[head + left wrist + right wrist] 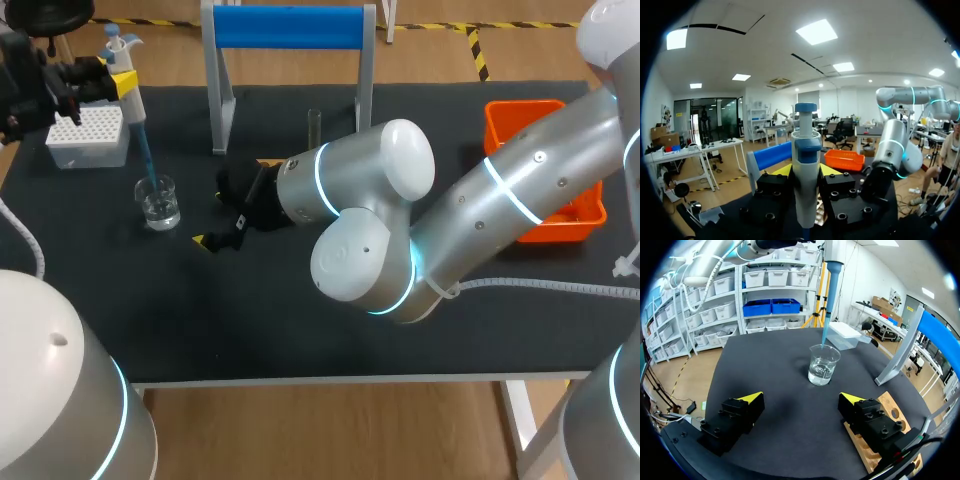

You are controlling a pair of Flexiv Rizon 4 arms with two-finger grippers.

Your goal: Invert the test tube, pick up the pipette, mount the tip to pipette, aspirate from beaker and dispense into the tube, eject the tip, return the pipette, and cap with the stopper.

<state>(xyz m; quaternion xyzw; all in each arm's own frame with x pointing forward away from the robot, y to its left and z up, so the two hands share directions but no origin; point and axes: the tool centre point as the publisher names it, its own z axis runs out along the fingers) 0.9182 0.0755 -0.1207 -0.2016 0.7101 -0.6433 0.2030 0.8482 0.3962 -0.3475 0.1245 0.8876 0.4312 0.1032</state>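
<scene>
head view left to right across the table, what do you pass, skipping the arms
tip box → beaker → test tube → orange bin

The table (250, 320) has a black top; a white box (88, 136) full of little holes sits at the far left; a glass beaker (158, 203) with some water stands near it, closer to the front; a stand (288, 27) with a blue bar is at the back; an orange bin (525, 110) sits on the right; a wooden block (888, 410) with a round hole lies near the middle.
</scene>
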